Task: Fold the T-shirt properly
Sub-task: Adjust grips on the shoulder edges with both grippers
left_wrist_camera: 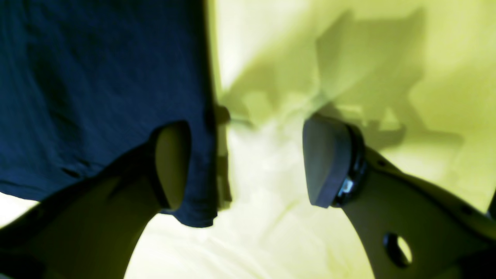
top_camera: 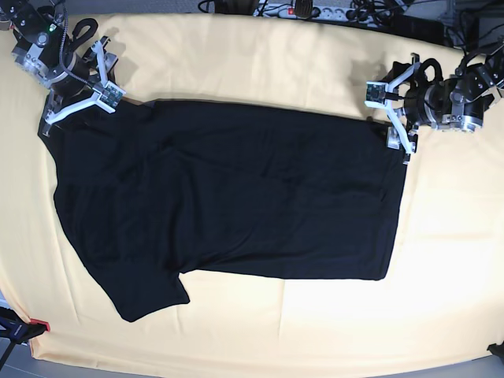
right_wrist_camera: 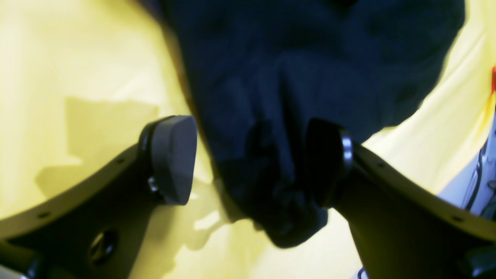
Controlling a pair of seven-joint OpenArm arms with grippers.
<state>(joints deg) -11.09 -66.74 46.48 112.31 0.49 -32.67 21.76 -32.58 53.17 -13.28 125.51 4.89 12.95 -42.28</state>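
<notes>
Black cloth at both open grippers, yellow all round.

We see the left gripper (top_camera: 396, 110) with jaws spread at the T-shirt's (top_camera: 228, 189) hem corner, one finger (left_wrist_camera: 172, 164) over the fabric, the other over bare table cloth (top_camera: 260, 63). Our right gripper (top_camera: 83, 75) also gapes, the shirt lying on the table well below its pads (right_wrist_camera: 172, 159). The T-shirt lies flat, plain side up, across the cream-yellow cloth that covers the table. Cables and a power strip (top_camera: 303, 11) line the far edge.
</notes>
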